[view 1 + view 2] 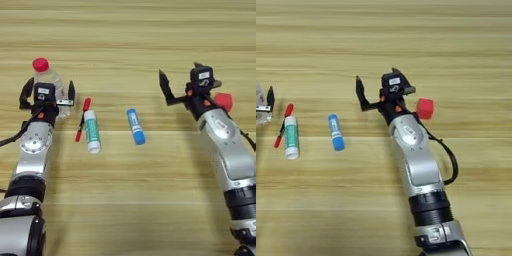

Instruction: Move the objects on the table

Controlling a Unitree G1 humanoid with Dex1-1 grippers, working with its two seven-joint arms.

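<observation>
While the left gripper (46, 95) spreads wide around the small clear plastic bottle with red cap (46, 76); the right gripper (376, 84) gapes open beside the small red cube (425, 108).

You see a light wooden table (130, 45) with horizontal plank grain. The small clear plastic bottle (50, 80) carries a red cap. The thin pen (83, 118) and the small cube (425, 108) are red. One glue stick (91, 131) is green and white, the other glue stick (135, 126) blue and white. Both arms are silver, with black fingers.
</observation>
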